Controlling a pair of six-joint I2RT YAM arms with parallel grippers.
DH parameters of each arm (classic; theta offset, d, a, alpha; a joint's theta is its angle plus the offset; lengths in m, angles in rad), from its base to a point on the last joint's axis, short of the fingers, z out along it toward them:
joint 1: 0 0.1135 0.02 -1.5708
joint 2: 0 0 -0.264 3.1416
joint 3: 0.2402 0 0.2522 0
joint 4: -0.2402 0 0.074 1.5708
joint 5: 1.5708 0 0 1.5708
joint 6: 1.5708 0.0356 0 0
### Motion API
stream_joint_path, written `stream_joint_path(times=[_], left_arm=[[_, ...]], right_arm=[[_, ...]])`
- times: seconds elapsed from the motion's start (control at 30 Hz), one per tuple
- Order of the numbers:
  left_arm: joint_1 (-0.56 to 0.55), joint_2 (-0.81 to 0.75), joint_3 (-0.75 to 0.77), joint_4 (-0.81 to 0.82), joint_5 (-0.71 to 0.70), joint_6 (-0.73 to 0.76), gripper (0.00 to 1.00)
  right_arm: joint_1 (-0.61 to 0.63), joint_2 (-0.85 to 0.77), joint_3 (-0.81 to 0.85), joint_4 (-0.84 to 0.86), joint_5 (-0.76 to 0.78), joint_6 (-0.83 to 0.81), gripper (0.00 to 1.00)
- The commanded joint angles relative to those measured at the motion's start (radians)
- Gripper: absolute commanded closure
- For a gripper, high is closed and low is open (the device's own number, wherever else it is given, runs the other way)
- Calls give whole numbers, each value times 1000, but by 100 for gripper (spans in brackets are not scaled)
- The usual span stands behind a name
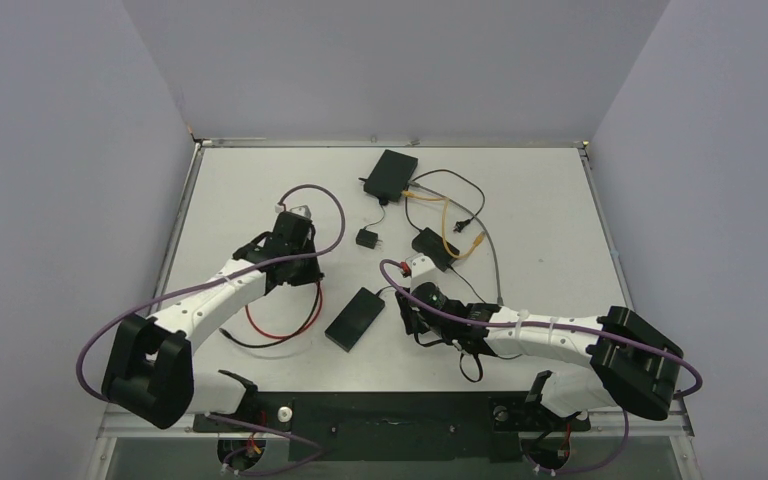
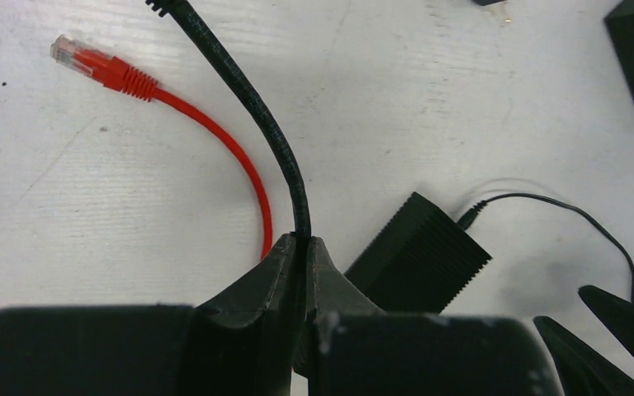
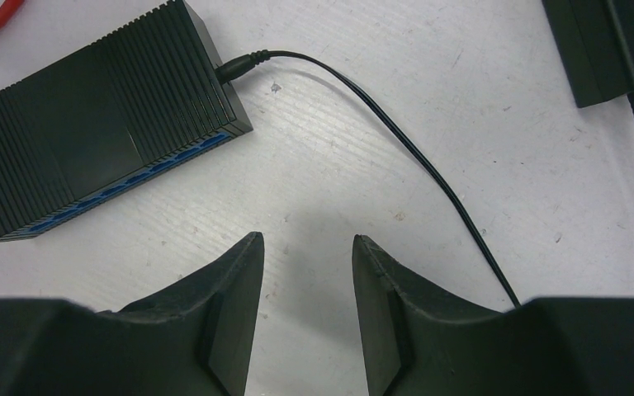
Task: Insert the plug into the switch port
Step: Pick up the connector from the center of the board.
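Right hand (image 3: 301,247): released, jaws apart, empty, hovering over desk (image 3: 338,165) just short of switch (image 3: 91,115).
Switch: flat on desk, blue port row (image 3: 132,177) facing right hand, power lead (image 3: 396,140) entering its end.
Left hand (image 2: 301,243): clenched on black cable (image 2: 248,99), well back from its end. Plug end leaves frame at top.
Red plug (image 2: 74,56): loose on desk beyond, ungripped.
Judgement: carry-and-align step, insertion not begun.
Next move calls for: right hand steadying switch, grip nearer plug, tip squared to port.
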Motion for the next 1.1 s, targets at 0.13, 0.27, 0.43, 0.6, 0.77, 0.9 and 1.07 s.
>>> stream_joint_path(times=[0.13,0.27,0.43,0.6,0.77,0.9,1.07], left_arm=[[-109,-113,90,-39,45,44,100],[-150,-176,70,-20,80,42,100],[-188,-275,-41,61,153,30,100],[-206,-411,-170,188,217,21,100],[-223,-528,-275,276,268,44,100],[-235,-592,-326,333,318,60,100],[-250,-606,-341,358,345,57,100]], right_arm=[[-4,-91,12,31,18,-1,60],[-3,-146,28,31,12,7,59],[-4,-195,53,64,21,49,59],[-6,-214,56,163,9,113,59],[-9,-227,57,230,-19,152,58],[-11,-194,104,240,-61,168,56],[-11,-160,123,306,-107,200,55]])
